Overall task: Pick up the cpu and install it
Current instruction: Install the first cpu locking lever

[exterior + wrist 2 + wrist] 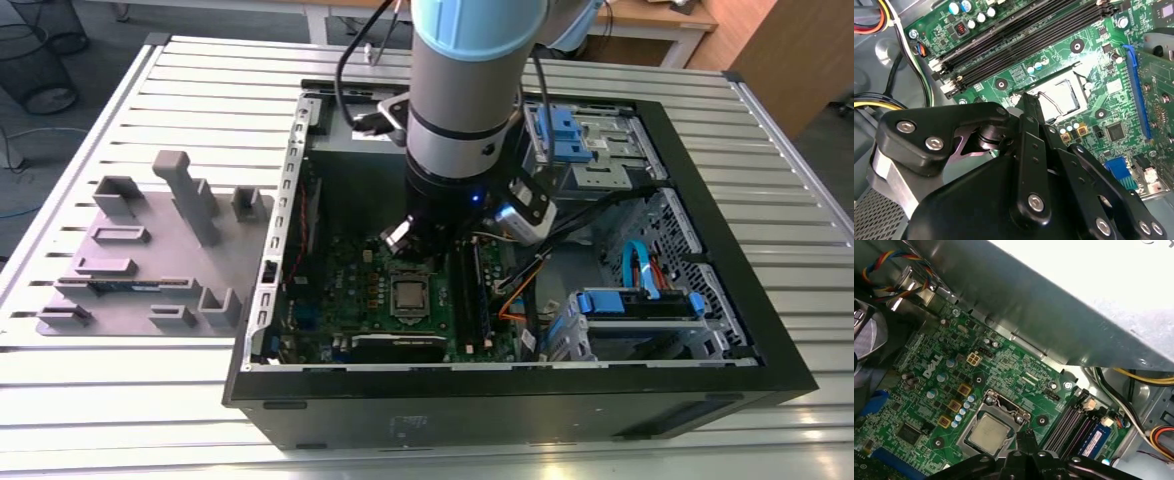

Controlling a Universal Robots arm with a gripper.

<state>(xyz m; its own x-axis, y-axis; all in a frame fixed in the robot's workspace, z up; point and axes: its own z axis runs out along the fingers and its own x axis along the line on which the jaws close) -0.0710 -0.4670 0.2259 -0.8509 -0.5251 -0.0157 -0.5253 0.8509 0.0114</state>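
While the black hand point(1026, 437) hangs inside the open black computer case point(747, 350) on the ribbed metal worktop point(160, 420), its fingertips come together to a narrow point and grip nothing. Directly beneath those tips lies the cpu point(988, 433), a small flat square chip with a dull silver top, seated in its socket on the green motherboard point(929, 390); in the exterior view it shows as a pale square point(408, 294) just below the hand. Black memory slots point(1019, 37) run close beside the hand, with yellow and black cables point(1149, 376) farther out. Seen in the second wrist view, the hand's linkage covers only an edge of the socket. A grey parts tray point(147, 250) stands well apart.
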